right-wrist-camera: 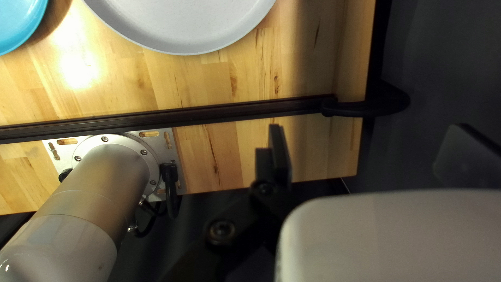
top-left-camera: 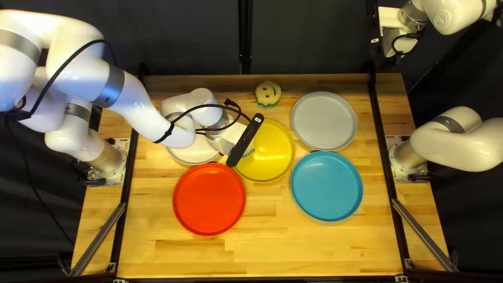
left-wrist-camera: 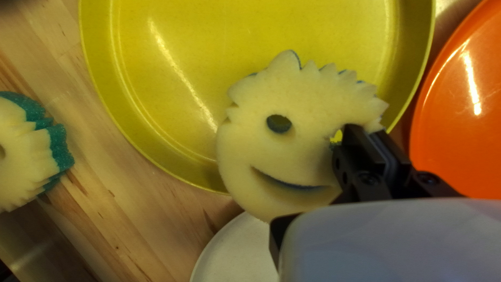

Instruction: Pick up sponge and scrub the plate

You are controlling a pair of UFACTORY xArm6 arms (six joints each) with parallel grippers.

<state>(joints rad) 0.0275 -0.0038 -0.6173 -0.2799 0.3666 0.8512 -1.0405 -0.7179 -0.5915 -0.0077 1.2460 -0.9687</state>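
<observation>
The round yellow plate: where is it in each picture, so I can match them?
Top left view: the round yellow plate is near the middle, beside the round red plate.
Left wrist view: partly behind the pale-yellow smiley sponge my left gripper holds.
Right wrist view: not in it.
Shared landmark: the wooden tabletop, in all three.

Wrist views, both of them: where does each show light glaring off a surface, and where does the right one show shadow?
Left wrist view: pale streaks of glare on the yellow plate and red plate; right wrist view: a white hot spot on the wooden table, and a dark shadow along the blue plate's edge.
</observation>
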